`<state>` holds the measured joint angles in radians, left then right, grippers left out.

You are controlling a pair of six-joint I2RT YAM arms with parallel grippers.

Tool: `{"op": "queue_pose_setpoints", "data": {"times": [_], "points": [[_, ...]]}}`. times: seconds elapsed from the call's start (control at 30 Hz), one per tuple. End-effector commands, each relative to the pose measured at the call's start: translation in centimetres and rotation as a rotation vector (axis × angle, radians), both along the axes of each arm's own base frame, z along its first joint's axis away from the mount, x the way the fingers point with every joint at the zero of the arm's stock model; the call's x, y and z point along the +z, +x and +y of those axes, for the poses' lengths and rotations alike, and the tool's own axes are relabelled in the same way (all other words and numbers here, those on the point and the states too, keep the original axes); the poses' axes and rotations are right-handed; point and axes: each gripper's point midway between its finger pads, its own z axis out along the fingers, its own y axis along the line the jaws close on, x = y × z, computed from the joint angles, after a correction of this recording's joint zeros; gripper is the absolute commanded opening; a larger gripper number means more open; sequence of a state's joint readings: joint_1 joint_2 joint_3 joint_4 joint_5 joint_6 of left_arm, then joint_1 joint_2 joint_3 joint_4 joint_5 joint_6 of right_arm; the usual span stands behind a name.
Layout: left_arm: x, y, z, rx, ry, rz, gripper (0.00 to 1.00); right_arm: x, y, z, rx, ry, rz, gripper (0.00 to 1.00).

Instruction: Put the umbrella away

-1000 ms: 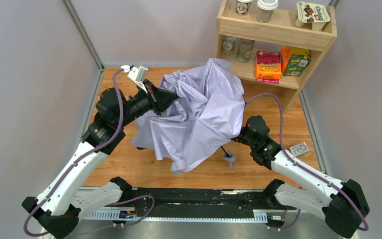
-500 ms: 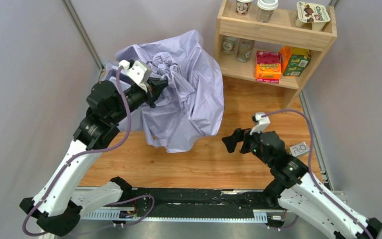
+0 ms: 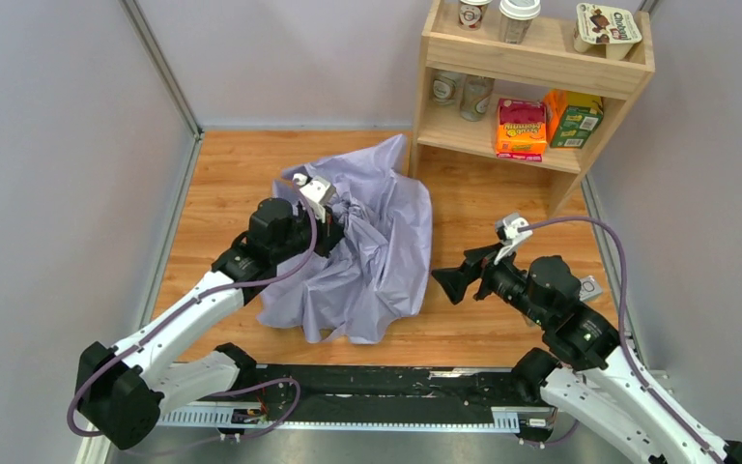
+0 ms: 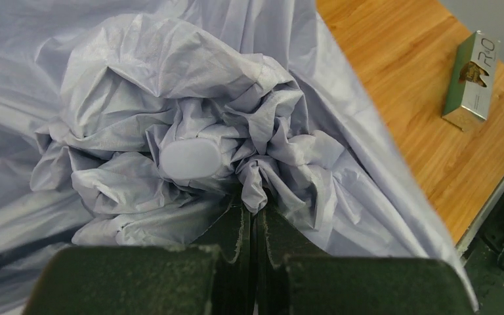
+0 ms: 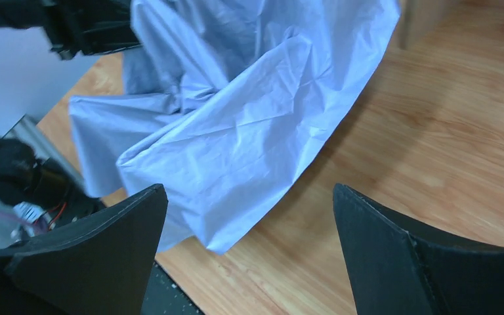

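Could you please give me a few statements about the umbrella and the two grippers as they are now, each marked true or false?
1. The left gripper is shut on the bunched fabric of the umbrella. True.
2. The right gripper is clamped on the umbrella's edge. False: its jaws stand wide open, clear of the fabric.
3. The umbrella rests on the wooden table, left of the shelf in the top view. True.
4. The umbrella is neatly rolled and strapped shut. False: its canopy is loose and crumpled.
5. A silver box lies on the table. True.
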<state>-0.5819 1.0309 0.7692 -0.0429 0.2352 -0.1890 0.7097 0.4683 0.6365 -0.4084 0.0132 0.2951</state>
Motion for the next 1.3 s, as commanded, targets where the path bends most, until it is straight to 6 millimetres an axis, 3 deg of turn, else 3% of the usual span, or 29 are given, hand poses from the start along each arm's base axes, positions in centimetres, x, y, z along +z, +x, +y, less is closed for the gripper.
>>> {"op": "queue_pose_setpoints", "data": {"times": [0.0, 0.07, 0.2, 0.33, 0.43, 0.5, 0.67, 0.9, 0.97, 1.03, 1.13, 1.27], "points": [[4.1, 0.3, -0.5, 0.024, -0.116, -0.043, 0.00, 4.2, -2.7, 4.0, 0.308, 0.042, -0.117, 0.98], [3.9, 0.1, 0.0, 0.046, -0.084, 0.000, 0.00, 3.9, -3.6, 5.6, 0.410, 0.030, -0.086, 0.95], [6.6, -0.8, 0.4, 0.072, -0.148, 0.049, 0.00, 2.8, -4.6, 8.2, 0.496, -0.043, -0.075, 0.94], [7.6, -1.6, 0.9, 0.114, -0.139, 0.167, 0.00, 2.3, -5.7, 11.5, 0.531, -0.148, -0.133, 0.96], [7.8, -2.4, 0.7, 0.095, -0.146, 0.216, 0.00, 2.5, -3.2, 12.3, 0.382, -0.219, -0.150, 0.90], [8.0, -3.0, 0.5, 0.063, -0.155, 0.208, 0.00, 3.0, -2.0, 12.9, 0.335, -0.232, -0.148, 0.79], [8.7, -6.0, -0.7, -0.132, -0.173, 0.164, 0.00, 4.9, -1.6, 15.8, 0.376, -0.196, -0.146, 0.58], [11.2, -11.1, -1.0, -0.373, -0.282, 0.012, 0.00, 2.3, 0.2, 18.1, 0.455, -0.254, -0.094, 0.54], [11.4, -11.9, -0.9, -0.396, -0.300, -0.005, 0.00, 2.2, 0.5, 18.1, 0.467, -0.265, -0.086, 0.57], [11.2, -12.3, -0.8, -0.402, -0.307, 0.006, 0.00, 2.3, -0.3, 17.8, 0.503, -0.271, -0.073, 0.68], [10.8, -12.6, -0.7, -0.410, -0.307, 0.016, 0.00, 2.9, -2.7, 16.8, 0.574, -0.240, -0.029, 0.86], [10.4, -12.1, -0.4, -0.375, -0.287, 0.011, 0.00, 3.7, -5.5, 14.5, 0.614, -0.168, -0.006, 1.00]]}}
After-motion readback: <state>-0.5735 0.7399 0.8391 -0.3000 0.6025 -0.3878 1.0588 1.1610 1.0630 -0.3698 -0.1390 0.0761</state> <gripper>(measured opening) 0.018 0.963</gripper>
